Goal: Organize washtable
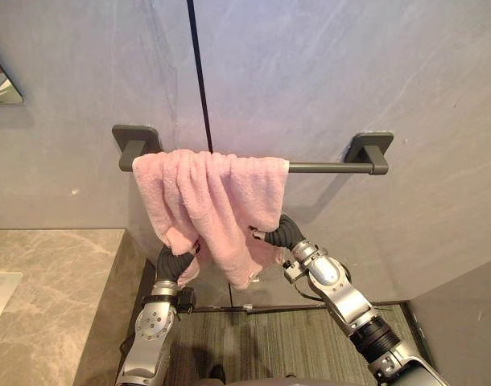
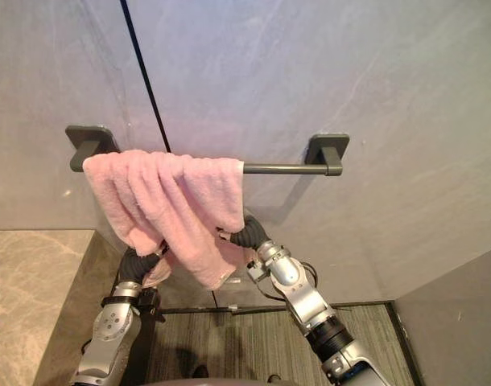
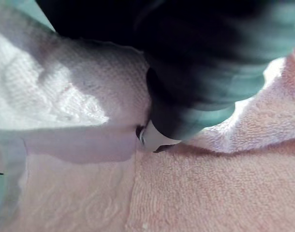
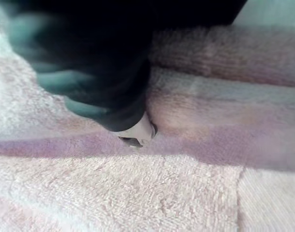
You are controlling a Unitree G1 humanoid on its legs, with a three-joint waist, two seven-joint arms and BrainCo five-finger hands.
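Left hand (image 1: 175, 262), eye views: dark cover under the lower left edge of the pink towel (image 1: 209, 201); fingers hidden, so its grip cannot be told.
Right hand (image 1: 283, 232), eye views: at the towel's right hem; fingertips in front of the cloth, grip likewise unclear.
Towel: bunched over the left half of the grey wall bar (image 1: 330, 168).
Wrist views: each dark cover lies against terry folds.

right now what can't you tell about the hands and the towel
Left hand: its front is hidden under the pink towel in the eye views; its dark cover blocks the wrist view.
Right hand: its fingertips show in front of the towel, but not whether they hold it.
Counter: cut off by the left edge.
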